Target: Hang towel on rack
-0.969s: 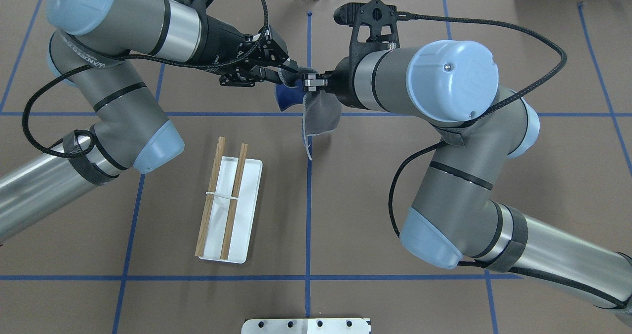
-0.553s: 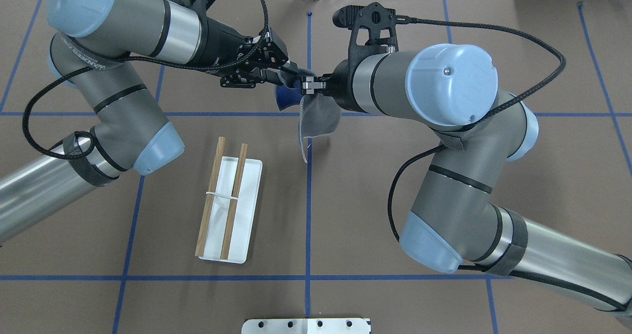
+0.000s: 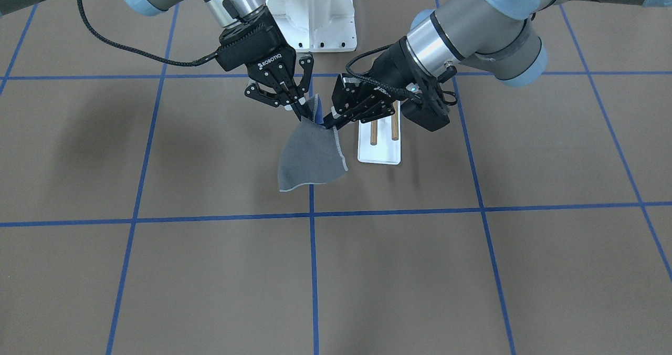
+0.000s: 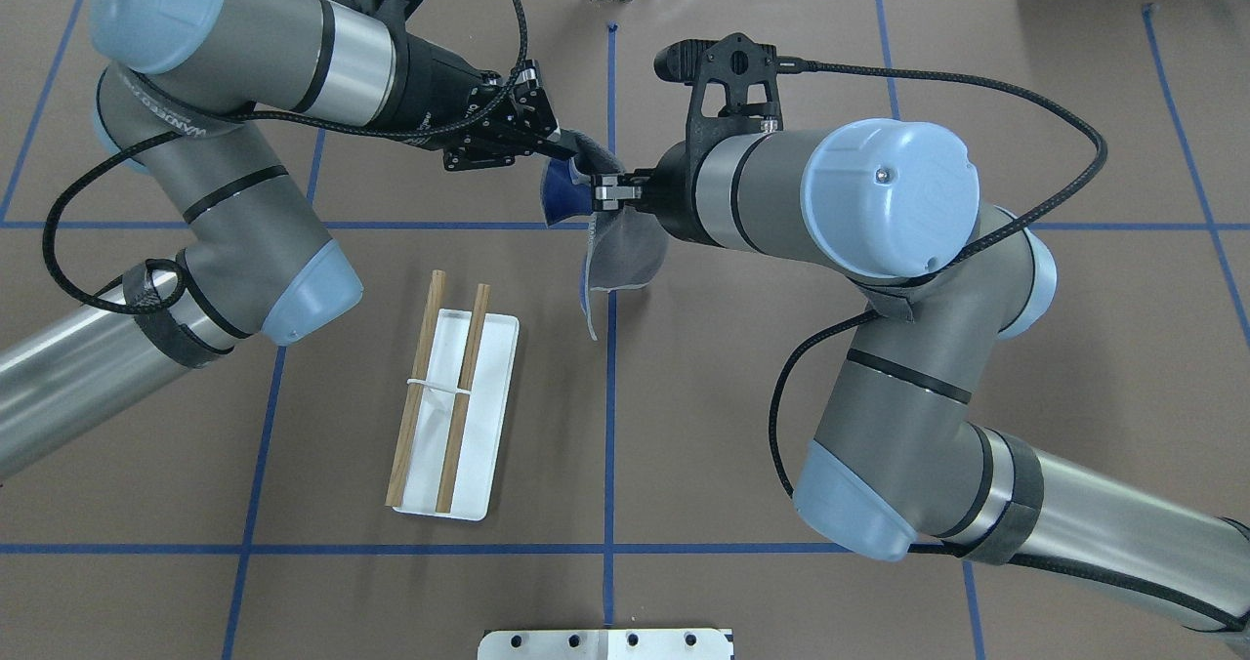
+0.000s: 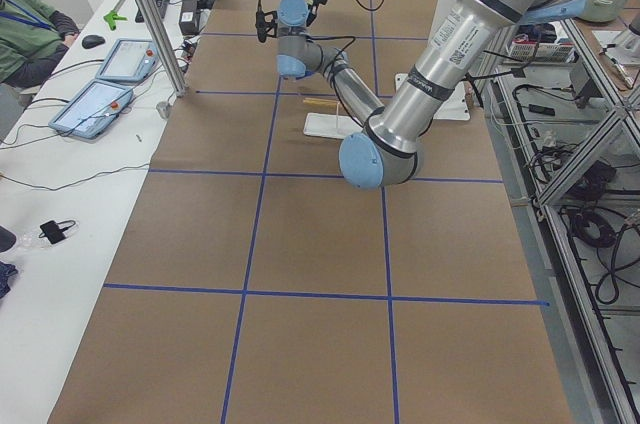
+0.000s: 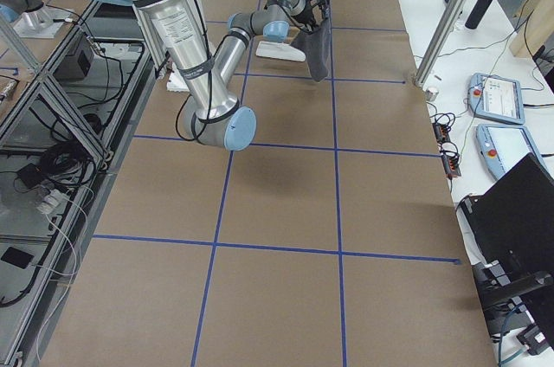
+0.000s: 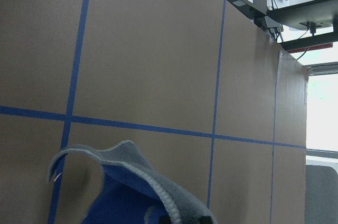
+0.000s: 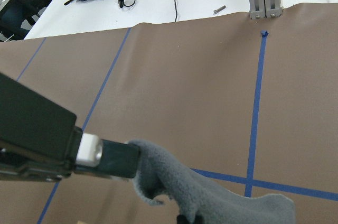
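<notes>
The towel (image 4: 625,250), dark grey with a blue side (image 4: 557,196), hangs in the air over the far middle of the table, held at its top by my right gripper. My left gripper (image 4: 576,160) is closing on one upper corner. My right gripper (image 4: 598,193) is shut on the top edge right beside it. In the front view the towel (image 3: 310,158) hangs below the left gripper (image 3: 329,125) and the right gripper (image 3: 300,114). The rack (image 4: 454,406), a white base with two wooden dowels, stands on the table on my near left, apart from the towel.
A white bolted pedestal (image 3: 315,13) stands at my base, and its plate (image 4: 605,643) shows at the overhead view's bottom edge. Blue tape lines cross the brown table cover. The operators' desk with tablets (image 5: 100,94) runs along the far side.
My left gripper has partly closed on its corner. My right gripper has shifted a little toward me, and the hanging towel has moved with it.
</notes>
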You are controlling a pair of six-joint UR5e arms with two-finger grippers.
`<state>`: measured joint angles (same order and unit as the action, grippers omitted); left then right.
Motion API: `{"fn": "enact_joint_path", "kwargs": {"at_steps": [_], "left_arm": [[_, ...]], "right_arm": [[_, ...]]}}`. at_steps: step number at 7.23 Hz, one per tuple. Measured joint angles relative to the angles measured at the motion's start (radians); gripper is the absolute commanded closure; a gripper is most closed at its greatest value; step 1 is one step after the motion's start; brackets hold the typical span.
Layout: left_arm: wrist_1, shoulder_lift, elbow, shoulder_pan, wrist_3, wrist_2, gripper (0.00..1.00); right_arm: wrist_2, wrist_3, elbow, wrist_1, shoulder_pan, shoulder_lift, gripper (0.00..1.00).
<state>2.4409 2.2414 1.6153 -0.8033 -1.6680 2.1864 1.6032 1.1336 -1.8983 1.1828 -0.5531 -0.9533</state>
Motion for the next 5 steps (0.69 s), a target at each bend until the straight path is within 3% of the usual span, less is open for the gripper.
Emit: {"fn": "enact_joint_path", "kwargs": {"at_steps": [2,3,4,5], "left_arm": [[0.001,0.0,0.0,-0.001,-0.001,0.0,1.0],[0.003,0.0,0.0,-0.001,-0.006,0.0,1.0],[0.005,0.0,0.002,-0.001,-0.017,0.0,1.0],[0.008,0.0,0.007,-0.001,-0.027,0.0,1.0]], "right_arm": [[-0.003,0.0,0.0,-0.006,0.003,-0.005,0.99],[-0.003,0.002,-0.001,-0.006,0.003,-0.005,0.1],[-0.003,0.016,-0.001,-0.006,0.002,-0.005,0.0],[0.002,0.056,-0.002,-0.003,-0.007,-0.008,0.0]]}}
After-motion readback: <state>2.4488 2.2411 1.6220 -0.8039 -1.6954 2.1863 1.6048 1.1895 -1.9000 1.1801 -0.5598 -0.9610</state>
